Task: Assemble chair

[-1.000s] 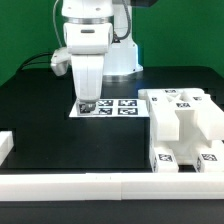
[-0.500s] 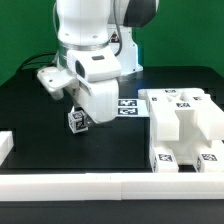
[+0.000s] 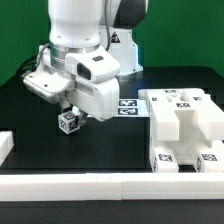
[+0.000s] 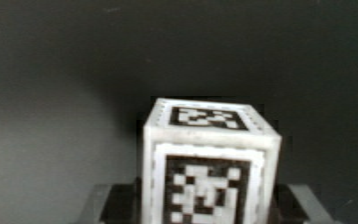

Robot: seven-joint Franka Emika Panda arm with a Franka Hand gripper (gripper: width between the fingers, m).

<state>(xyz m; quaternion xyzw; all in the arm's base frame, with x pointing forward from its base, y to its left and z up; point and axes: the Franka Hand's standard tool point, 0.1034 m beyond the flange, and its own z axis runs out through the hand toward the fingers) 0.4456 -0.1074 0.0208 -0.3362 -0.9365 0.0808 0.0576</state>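
Note:
My gripper (image 3: 70,114) hangs tilted above the black table, left of centre in the exterior view, shut on a small white tagged block (image 3: 68,122). The wrist view shows that block (image 4: 208,160) filling the middle, a dark finger on each side of it and a tag on two of its faces. A larger white chair structure (image 3: 184,120) of slabs and blocks with tags stands at the exterior view's right, well apart from the gripper.
The marker board (image 3: 126,106) lies flat behind the gripper, partly hidden by the arm. A long white rail (image 3: 70,184) edges the table's front. A white block (image 3: 5,146) sits at the exterior view's left edge.
The arm has swung toward the exterior view's left and forward, tilting, carrying the small block away from the marker board and down toward the table.

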